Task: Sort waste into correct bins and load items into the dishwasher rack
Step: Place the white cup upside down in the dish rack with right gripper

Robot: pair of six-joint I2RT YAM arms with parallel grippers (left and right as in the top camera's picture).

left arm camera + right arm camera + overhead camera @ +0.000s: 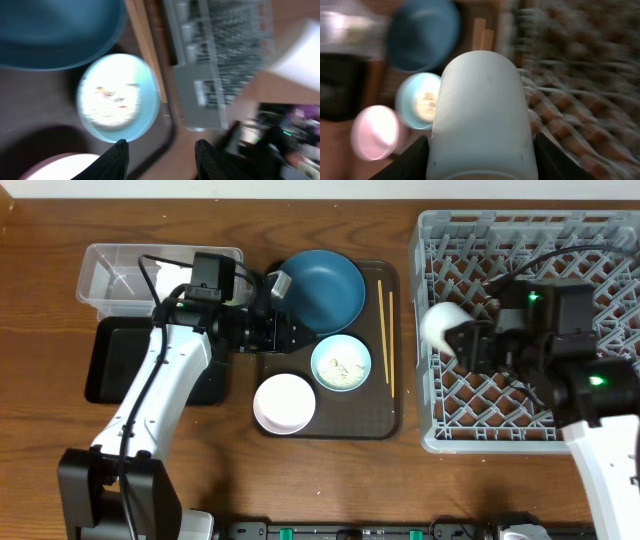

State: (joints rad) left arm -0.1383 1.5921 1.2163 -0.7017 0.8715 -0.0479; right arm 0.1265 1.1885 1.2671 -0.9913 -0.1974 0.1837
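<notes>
My right gripper (pixel 481 167) is shut on the small white cup (pixel 482 110) and holds it over the left edge of the grey dishwasher rack (pixel 600 240); the cup (pixel 440 323) also shows in the overhead view. My left gripper (pixel 161 152) is open and empty, high over the brown serving tray, just short of the light-blue bowl (pixel 119 97) that holds rice scraps. In the overhead view it (pixel 303 337) lies between the dark-blue dish (pixel 325 285) and the white bowl (pixel 284 402). The chopsticks (pixel 386 330) lie along the tray's right side. The snack wrapper is not in view.
The clear tub (pixel 105 275) stands at the back left with something white inside at its right end. The black tray (pixel 110 365) lies just in front of it. The brown serving tray (pixel 385 415) sits between the bins and the rack.
</notes>
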